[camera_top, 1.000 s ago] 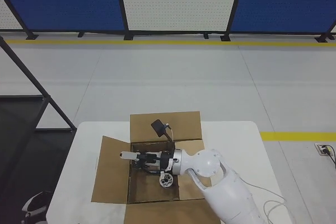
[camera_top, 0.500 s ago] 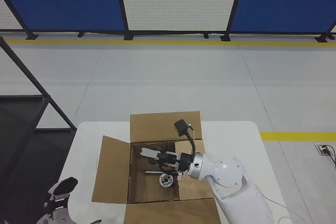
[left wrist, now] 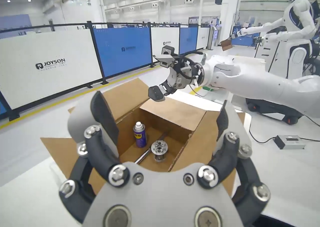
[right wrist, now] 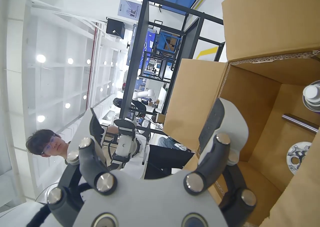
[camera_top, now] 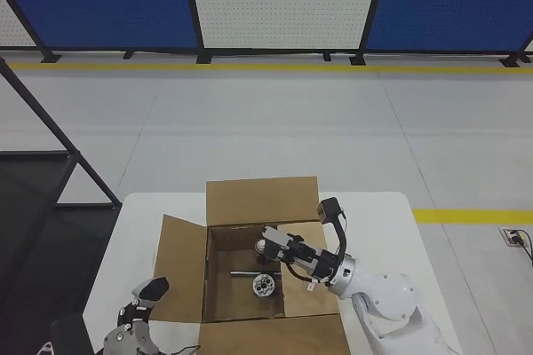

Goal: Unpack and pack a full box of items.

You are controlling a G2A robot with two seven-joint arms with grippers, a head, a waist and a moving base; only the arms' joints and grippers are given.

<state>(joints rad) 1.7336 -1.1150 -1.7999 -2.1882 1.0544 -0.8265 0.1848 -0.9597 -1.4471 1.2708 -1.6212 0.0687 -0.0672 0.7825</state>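
Box at the middle of the table, opened, flaps folded outward on the far, left and near sides. Inside: can upright by the far wall, rod flat on the floor just nearer than it, spool just beside the rod on its near side. Right gripper above the far part of the box, over the can; left gripper outside, off the near left corner, beside the left flap.

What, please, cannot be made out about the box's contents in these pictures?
Spray can: right wrist view, body cut off by the frame edge.
Metal spool: right wrist view, partly behind the box wall.
Metal rod: left wrist view, near end behind the left pincer.
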